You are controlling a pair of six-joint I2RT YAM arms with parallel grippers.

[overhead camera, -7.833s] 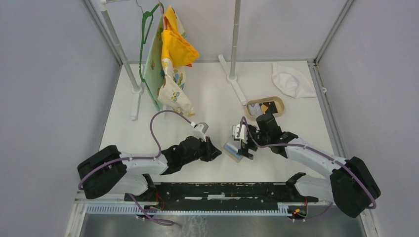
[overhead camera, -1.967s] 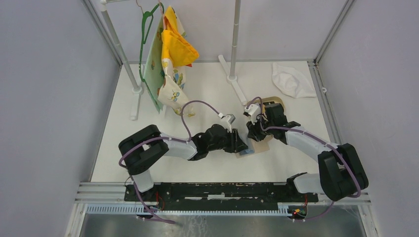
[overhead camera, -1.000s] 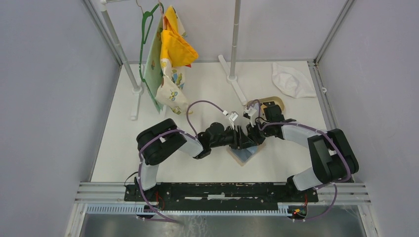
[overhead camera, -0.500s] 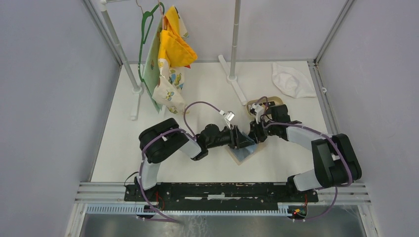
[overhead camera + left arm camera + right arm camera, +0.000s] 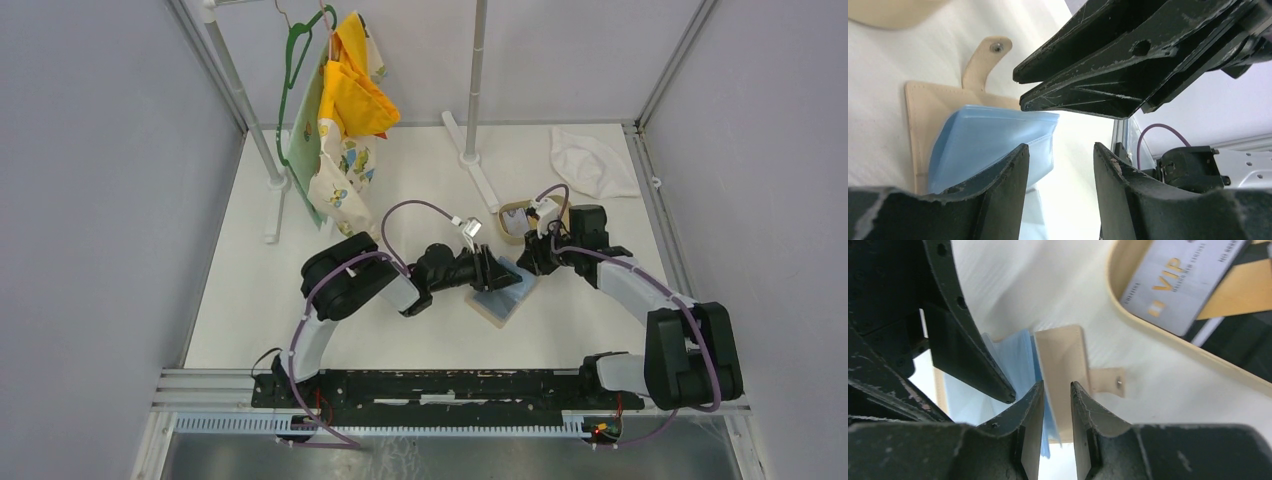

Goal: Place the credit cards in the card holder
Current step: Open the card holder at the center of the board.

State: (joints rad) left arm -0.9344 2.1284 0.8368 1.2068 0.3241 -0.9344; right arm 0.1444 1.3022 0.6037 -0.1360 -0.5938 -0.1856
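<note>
reaching in from both sides, i have my two grippers nose to nose over the wallet. it lies opened on the table between them, tan side down and its blue pocket facing up. its snap tab sticks out flat toward the tray. my left gripper stands about half open, one finger lying over the blue pocket's edge, and i see nothing pinched between the fingers. my right gripper shows only a narrow slit. the wallet's tan flap runs down into that slit, but whether it is pinched there i cannot tell. the cards lie overlapping in the tray, just beyond my right gripper: a grey one marked vip, a gold-yellow one and a dark one.
</note>
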